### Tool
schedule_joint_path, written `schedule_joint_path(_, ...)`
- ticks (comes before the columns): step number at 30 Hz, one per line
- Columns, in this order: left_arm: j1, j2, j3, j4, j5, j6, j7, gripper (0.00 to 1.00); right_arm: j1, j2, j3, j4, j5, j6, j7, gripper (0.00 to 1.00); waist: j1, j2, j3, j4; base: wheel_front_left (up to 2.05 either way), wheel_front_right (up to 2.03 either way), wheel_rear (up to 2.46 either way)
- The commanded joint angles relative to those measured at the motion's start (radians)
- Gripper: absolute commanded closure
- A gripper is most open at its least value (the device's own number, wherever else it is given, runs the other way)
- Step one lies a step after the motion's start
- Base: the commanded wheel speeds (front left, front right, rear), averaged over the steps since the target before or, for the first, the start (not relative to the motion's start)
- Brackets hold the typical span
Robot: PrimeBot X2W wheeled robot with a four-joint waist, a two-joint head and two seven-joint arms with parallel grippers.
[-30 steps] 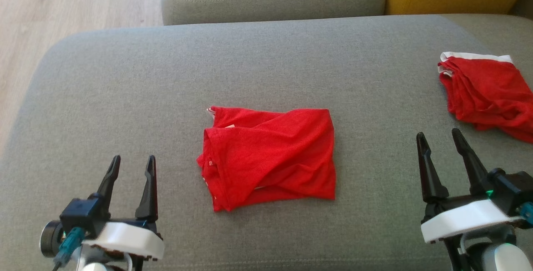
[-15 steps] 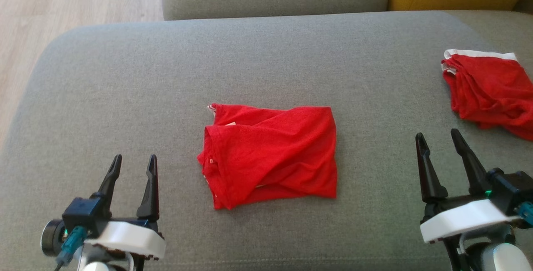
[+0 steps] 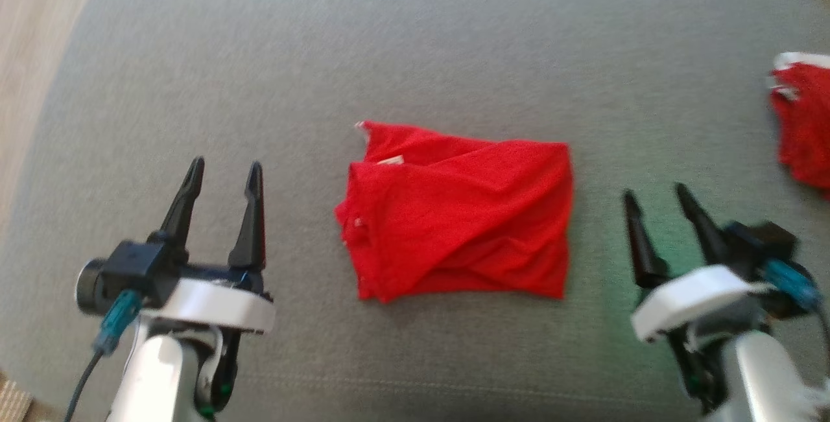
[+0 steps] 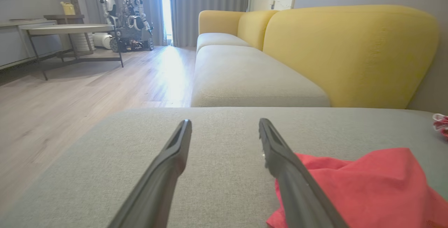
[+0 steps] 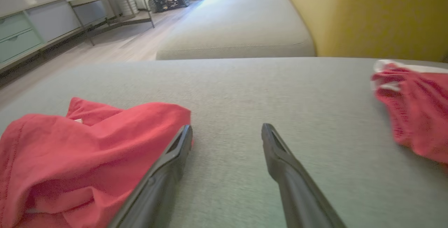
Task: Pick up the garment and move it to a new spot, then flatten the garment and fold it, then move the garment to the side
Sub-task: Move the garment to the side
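The garment (image 3: 460, 214) is a red cloth lying folded and a little rumpled in the middle of the grey sofa seat (image 3: 415, 52). My left gripper (image 3: 225, 166) stands open to its left, above the seat with nothing between its fingers. On the garment's right, my right gripper (image 3: 655, 192) is open too and holds nothing. In the left wrist view the garment (image 4: 367, 186) lies just right of the open left gripper (image 4: 224, 122). In the right wrist view the garment (image 5: 87, 144) lies against the left finger of the open right gripper (image 5: 227, 127).
A second red cloth with white trim (image 3: 804, 117) lies at the seat's right edge, also in the right wrist view (image 5: 413, 112). Wooden floor (image 3: 26, 20) drops off to the left. A yellow backrest (image 4: 350, 53) and another seat cushion (image 4: 252, 81) lie beyond.
The head camera has tilted down, so the whole picture has shifted. Against the garment, the left gripper has moved forward alongside it and the right gripper has come closer to its right edge. Both stay open.
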Motion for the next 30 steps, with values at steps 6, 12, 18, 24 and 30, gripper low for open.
schedule_joint_path(6,-0.102,-0.013,0.0,0.015,-0.001,-0.019,-0.026,0.0,-0.115,0.005,0.115,0.152,0.033,-0.001,0.064,0.0,0.0,0.0001,0.097,0.098,0.0,0.0,0.0)
schedule_joint_path(12,-0.12,-0.022,-0.001,0.031,-0.003,-0.02,-0.031,0.0,-0.133,0.01,0.14,0.229,0.069,-0.001,0.137,0.39,0.0,0.0001,0.112,0.104,0.0,0.0,0.0)
schedule_joint_path(18,-0.122,-0.02,0.018,0.015,0.005,-0.019,-0.031,0.0,-0.147,-0.02,0.157,0.163,0.075,-0.001,0.14,1.0,0.0,0.0001,0.12,0.058,0.0,0.0,0.0)
schedule_joint_path(24,-0.116,-0.009,0.036,-0.014,0.015,-0.022,-0.032,0.0,-0.153,-0.08,0.132,0.034,0.046,-0.001,0.138,1.0,0.0,0.0001,0.124,-0.039,0.0,0.0,0.0)
schedule_joint_path(30,-0.118,0.007,0.039,-0.049,0.03,-0.027,-0.032,0.0,-0.198,-0.164,0.083,-0.049,0.037,-0.001,0.172,1.0,0.0,0.0001,0.144,-0.166,0.0,0.0,0.0)
